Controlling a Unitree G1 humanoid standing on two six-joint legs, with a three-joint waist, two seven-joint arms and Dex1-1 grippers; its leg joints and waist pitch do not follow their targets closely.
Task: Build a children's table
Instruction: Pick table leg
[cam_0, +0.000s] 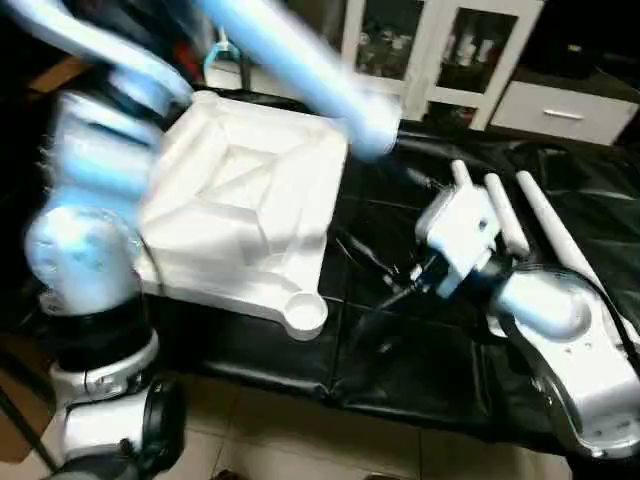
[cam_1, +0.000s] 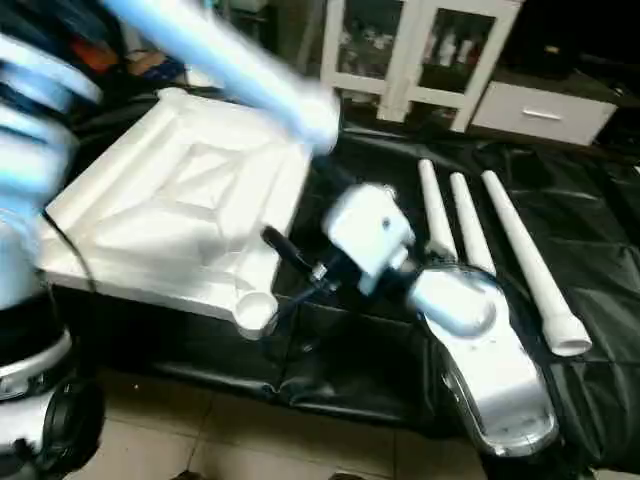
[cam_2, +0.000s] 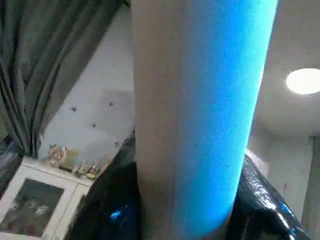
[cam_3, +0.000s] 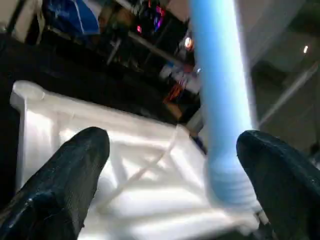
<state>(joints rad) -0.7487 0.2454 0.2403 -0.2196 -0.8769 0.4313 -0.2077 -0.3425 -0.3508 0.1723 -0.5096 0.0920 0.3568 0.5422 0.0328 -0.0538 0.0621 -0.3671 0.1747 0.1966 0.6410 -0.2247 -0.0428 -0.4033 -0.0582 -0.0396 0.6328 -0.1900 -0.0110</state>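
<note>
- Leg (cam_2: 200, 115) clamped between left fingers (cam_2: 115, 210), raised over table top (cam_0: 240, 200).
- Right fingers (cam_3: 60, 185) wide apart, leg and top beyond them.
- Three legs (cam_1: 470, 235) lie beside.

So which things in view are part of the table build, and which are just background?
Part of the job:
- upturned tabletop
- leg held in the left end effector
- three spare legs on the black cover
- open right end effector

Just lying about:
- white glass-door cabinet
- white drawer unit
</note>
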